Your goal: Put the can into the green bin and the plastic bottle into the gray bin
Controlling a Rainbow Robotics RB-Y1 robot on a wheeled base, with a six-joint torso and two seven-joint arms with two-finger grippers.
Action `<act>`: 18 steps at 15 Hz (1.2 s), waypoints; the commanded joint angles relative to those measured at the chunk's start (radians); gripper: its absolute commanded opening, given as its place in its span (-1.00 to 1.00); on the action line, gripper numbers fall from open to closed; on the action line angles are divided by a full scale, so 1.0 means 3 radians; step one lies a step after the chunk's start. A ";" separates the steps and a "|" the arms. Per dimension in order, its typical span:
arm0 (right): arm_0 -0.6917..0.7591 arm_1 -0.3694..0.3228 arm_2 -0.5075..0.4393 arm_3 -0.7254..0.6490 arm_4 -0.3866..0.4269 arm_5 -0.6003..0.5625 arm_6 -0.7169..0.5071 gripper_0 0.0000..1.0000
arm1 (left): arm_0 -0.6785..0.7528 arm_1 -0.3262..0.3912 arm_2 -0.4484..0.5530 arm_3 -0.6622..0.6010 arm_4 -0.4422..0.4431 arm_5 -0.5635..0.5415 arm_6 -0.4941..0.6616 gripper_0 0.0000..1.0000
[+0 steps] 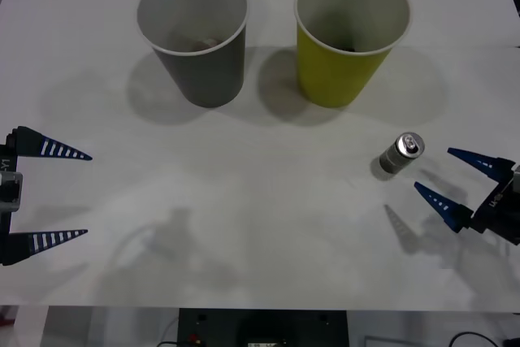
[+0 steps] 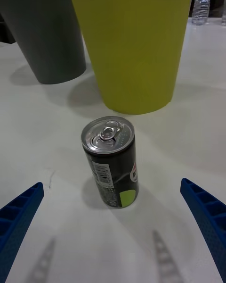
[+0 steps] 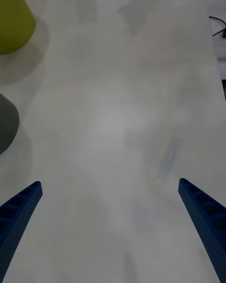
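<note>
- nearest in the right wrist view: blue fingers (image 2: 19, 217) spread wide to either side, nothing between them yet, leaving room to slide around a narrow body.
- right gripper (image 1: 459, 178) low over the bench (image 1: 244, 225) at the right edge, tips aimed at the can (image 1: 400, 153), near it but apart; looks like the approach before a grasp.
- can upright on the bench, shiny top up, just in front of the green bin (image 1: 351, 34); a short lift and carry likely enough.
- green bin and gray bin (image 1: 193, 34) standing side by side at the back, mouths up and open to take a drop from above.
- something pale and dim at the gray bin's bottom; cannot tell what.
- left gripper (image 1: 61, 194) spread open too, parked at the left edge, well apart from everything.
</note>
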State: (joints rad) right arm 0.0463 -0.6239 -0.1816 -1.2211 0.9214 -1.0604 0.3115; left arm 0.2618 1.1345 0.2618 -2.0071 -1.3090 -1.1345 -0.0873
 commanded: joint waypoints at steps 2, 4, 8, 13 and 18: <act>-0.0032 0.0116 0.0104 0.0000 0.0012 0.0175 0.0046 1.00 | 0.0000 0.0000 0.0000 0.0000 0.0000 0.0000 0.0000 1.00; -0.0072 0.0224 0.0140 0.0000 0.0058 0.0308 0.0076 1.00 | 0.0000 0.0000 0.0000 0.0000 0.0000 0.0000 0.0000 1.00; -0.0165 0.0428 0.0140 0.0000 0.0242 0.0543 0.0122 1.00 | 0.0000 0.0000 0.0000 0.0000 0.0000 0.0000 0.0000 1.00; -0.0226 0.0643 0.0155 0.0000 0.0278 0.0717 0.0168 1.00 | 0.0000 0.0000 0.0000 0.0000 0.0000 0.0000 0.0000 1.00; -0.0262 0.0822 0.0160 0.0000 0.0278 0.0901 0.0199 1.00 | 0.0000 0.0000 0.0000 0.0000 0.0000 0.0000 0.0000 1.00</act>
State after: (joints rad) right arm -0.0308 -0.3854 -0.1335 -1.2209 1.0046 -0.7998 0.3690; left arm 0.2618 1.1345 0.2618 -2.0071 -1.3090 -1.1345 -0.0873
